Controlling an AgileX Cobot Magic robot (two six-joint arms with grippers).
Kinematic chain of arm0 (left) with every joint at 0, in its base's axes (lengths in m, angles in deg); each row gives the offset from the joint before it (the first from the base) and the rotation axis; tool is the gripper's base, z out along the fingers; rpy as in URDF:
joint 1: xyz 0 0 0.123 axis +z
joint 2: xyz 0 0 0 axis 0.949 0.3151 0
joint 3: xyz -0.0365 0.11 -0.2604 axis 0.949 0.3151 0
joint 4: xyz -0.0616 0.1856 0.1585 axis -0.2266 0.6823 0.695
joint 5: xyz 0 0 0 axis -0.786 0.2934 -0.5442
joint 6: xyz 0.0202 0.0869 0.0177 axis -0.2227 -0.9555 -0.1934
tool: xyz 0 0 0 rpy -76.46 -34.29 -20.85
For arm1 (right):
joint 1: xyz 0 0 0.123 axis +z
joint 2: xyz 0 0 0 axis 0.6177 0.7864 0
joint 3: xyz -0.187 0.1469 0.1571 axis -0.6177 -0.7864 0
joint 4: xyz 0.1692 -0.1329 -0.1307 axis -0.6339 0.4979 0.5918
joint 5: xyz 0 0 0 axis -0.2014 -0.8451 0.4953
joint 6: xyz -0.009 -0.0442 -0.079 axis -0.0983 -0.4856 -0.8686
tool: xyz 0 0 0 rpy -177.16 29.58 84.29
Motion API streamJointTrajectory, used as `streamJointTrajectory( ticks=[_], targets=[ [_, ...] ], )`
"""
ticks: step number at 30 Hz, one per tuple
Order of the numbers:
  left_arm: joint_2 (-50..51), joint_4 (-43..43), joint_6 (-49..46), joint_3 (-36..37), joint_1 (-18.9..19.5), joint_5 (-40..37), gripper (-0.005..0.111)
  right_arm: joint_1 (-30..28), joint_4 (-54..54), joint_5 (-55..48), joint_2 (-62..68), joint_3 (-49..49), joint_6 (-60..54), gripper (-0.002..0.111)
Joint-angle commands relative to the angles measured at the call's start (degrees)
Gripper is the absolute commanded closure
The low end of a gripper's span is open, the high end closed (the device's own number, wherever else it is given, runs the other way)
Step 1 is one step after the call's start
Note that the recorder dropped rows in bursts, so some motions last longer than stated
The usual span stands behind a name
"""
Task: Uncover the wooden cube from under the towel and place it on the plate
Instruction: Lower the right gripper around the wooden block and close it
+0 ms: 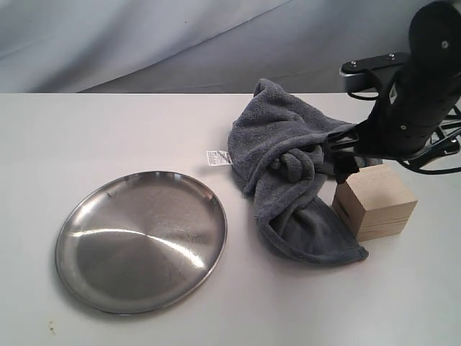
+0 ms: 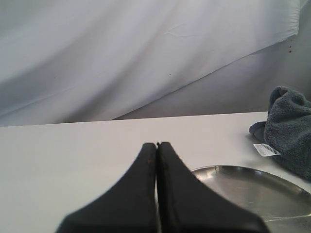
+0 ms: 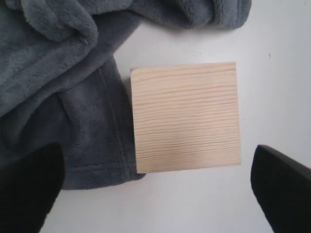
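Lying at lower left of the exterior view, the plate (image 1: 86,216) is being shown bare. At centre right the towel (image 1: 277,148) is bunched, touching the uncovered wooden cube (image 1: 374,202) on its right. Stiff, light and flat-faced, the cube is judged best pinched across opposite sides. The right gripper (image 3: 155,191) is being held spread wide, straddling it from above; the left gripper (image 2: 156,160) is being held closed.

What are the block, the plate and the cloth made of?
Wooden cube: pale, unpainted wood, grain lines showing. Plate: shiny metal, probably steel, mirroring light. Towel: soft fuzzy fabric, likely terry or fleece, with a hemmed edge.
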Motion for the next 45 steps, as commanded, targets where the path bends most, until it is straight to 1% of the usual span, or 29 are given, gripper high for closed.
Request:
streamJointTrajectory(
  ticks=[1,8,9,13,18,29,40,45],
  targets=[
    [-0.2,-0.1,0.1,0.3,-0.3,0.1,0.107,-0.3,3.1,1.0,3.8,-0.3,0.3,0.013],
    [-0.2,-0.1,0.1,0.3,-0.3,0.1,0.107,-0.3,7.8,3.3,6.7,-0.3,1.8,0.013],
    [-0.2,-0.1,0.1,0.3,-0.3,0.1,0.107,-1.0,7.8,3.6,6.7,-0.3,1.8,0.013],
    [-0.2,-0.1,0.1,0.3,-0.3,0.1,0.107,-4.1,4.4,4.1,7.8,-0.3,1.1,0.013],
    [-0.2,-0.1,0.1,0.3,-0.3,0.1,0.107,-4.1,-5.1,8.9,8.8,-0.3,-4.3,0.013],
    [-0.2,-0.1,0.1,0.3,-0.3,0.1,0.107,-4.1,-4.1,8.9,11.7,-0.3,-4.5,0.013],
    [-0.2,-0.1,0.1,0.3,-0.3,0.1,0.107,-4.1,-4.1,8.7,5.9,-0.3,-6.0,0.013],
    [-0.2,-0.1,0.1,0.3,-0.3,0.1,0.107,-4.1,-4.1,8.9,5.3,-0.3,-6.1,0.013]
  ],
)
